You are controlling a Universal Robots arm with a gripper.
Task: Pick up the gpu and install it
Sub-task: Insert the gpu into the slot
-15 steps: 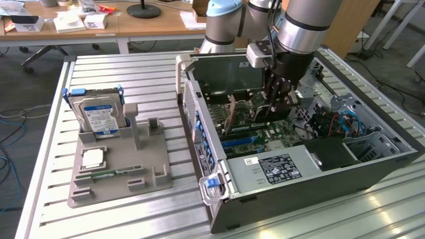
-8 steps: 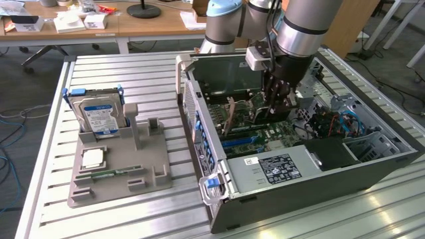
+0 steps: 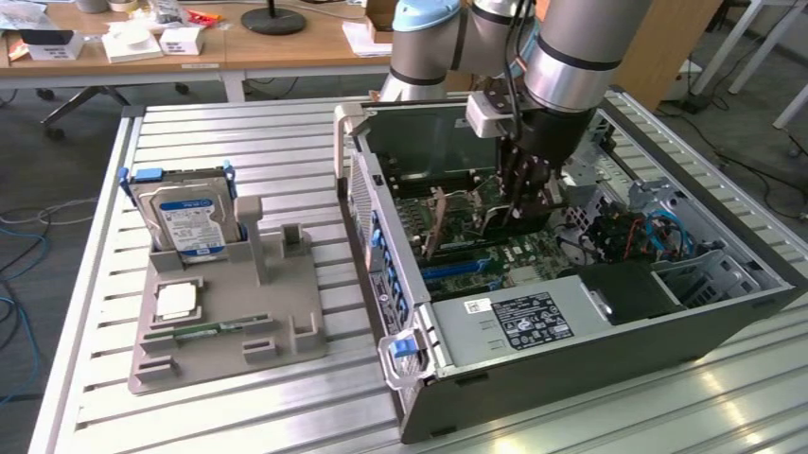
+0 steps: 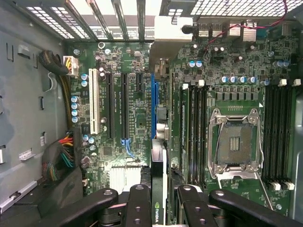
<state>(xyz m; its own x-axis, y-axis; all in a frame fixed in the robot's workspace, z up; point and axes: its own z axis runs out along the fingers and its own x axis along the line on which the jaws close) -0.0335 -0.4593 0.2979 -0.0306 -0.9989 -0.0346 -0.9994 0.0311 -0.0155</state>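
Arm reaches down into the open computer case, which lies on its side on the slatted metal table. Gripper is low over the motherboard, clenched on the gpu. In the wrist view the card sits edge-on between the two inner fingers, green logo on its near edge. Card runs along the blue slot, not yet over it, with its silver bracket short of the rear slot openings of the case; not seated. In the exterior view the gpu stands upright on edge, brownish side showing. CPU socket is beside it, apart. On the grey holder, at the exterior view's left, the hard drive stands upright and the memory stick lies flat.
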